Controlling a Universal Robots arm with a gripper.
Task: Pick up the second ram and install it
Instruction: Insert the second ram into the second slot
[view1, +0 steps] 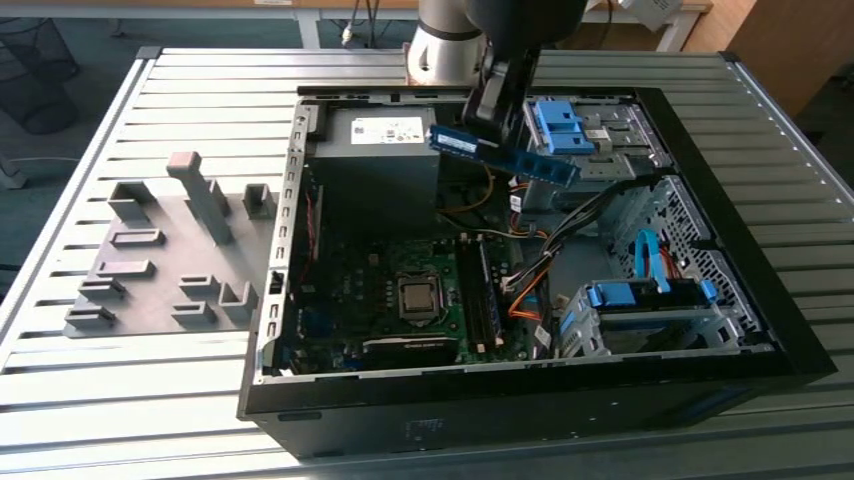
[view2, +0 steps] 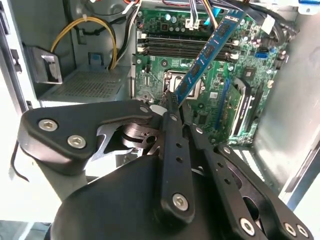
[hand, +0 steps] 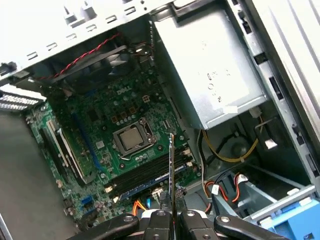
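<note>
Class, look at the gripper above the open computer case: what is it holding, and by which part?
The gripper is shut on the second ram, pinching it near the middle; both ends stick out freely above the motherboard.

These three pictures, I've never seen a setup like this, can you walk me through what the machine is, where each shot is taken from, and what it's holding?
It is a single robot arm working over an open computer case that lies on a slatted metal table. The exterior view looks at the whole scene from off the arm. Both wrist views come from cameras riding near the gripper, looking down into the case at the green motherboard. The gripper is shut on the second ram, a thin blue memory stick, held in the air above the case. A grey holder tray sits on the table at the exterior view's left.
</note>
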